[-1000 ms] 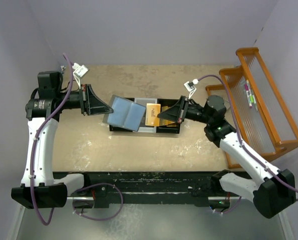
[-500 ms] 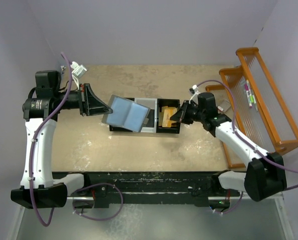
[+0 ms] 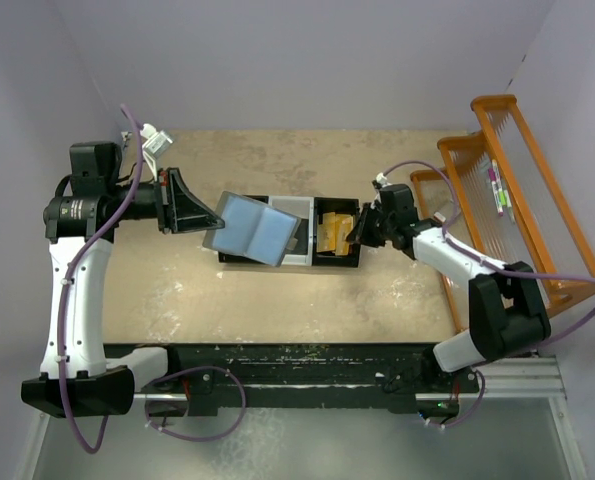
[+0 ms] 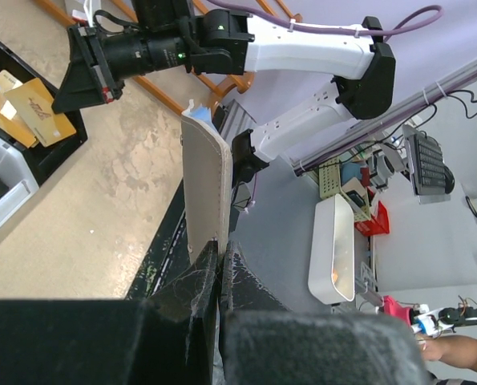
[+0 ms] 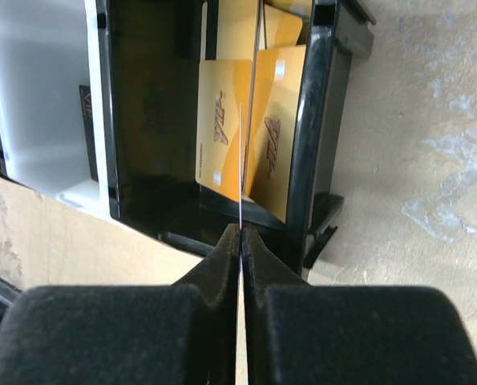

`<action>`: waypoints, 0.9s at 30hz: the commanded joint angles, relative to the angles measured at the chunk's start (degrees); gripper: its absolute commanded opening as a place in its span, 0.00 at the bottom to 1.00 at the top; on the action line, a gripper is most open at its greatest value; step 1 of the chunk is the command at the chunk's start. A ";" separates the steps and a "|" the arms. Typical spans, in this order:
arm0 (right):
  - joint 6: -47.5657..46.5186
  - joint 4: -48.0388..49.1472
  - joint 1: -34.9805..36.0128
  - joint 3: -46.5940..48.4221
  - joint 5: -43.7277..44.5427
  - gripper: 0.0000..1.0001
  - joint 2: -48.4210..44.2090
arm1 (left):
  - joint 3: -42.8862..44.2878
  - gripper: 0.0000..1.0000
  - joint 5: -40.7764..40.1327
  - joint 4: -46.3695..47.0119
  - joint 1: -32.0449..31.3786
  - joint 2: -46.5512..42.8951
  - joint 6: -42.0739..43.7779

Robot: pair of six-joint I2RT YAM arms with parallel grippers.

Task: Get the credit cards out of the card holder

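**Item: card removal, one card in transit**

- **Left tool** (image 4: pixel 220 261): clenched on the near edge of the card holder (image 3: pixel 255 229). It holds it off the desk (image 3: pixel 277 150), tilted, open like a book, over the left end of the tray (image 3: pixel 289 207).
- **Right tool** (image 5: pixel 241 233): pinched shut on one thin card (image 5: pixel 241 176), seen edge-on above the tray's right black compartment. Its colour is hard to tell from this angle.
- **Orange cards** (image 5: pixel 222 136): at least two lie in that black compartment, leaning against each other.

**Risks**
- The held card hangs just beside the compartment's wall. Released here, it may strike the rim and skip onto the desk.
- So slim a pinch on slick plastic could let the card twist or slip.
- The card holder is gripped by one edge only. It may sag, or fold shut and hide any cards remaining inside.

**Materials**
- Card holder: soft, matt, blue-grey inside, paler outside, rounded corners.
- Cards: stiff, glossy, rectangular, with printed script.
- Tray: hard plastic with black and white compartments and upright walls.
- Desk: tan, mottled, scuffed.
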 commanded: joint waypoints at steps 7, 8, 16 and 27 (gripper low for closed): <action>-2.66 0.21 0.40 6.50 3.16 0.51 2.04 | 2.37 0.00 3.27 0.68 0.27 -1.44 1.40; -2.70 -0.27 0.52 6.55 3.93 0.56 1.09 | 2.36 0.00 3.48 0.72 0.27 -1.46 1.37; -0.51 -0.51 1.94 10.69 0.36 0.89 -11.56 | 1.78 0.00 3.31 0.90 0.28 -1.25 1.76; 11.76 27.13 12.63 12.51 -28.54 0.95 -15.59 | 1.12 0.00 2.77 -0.76 0.31 -1.04 6.49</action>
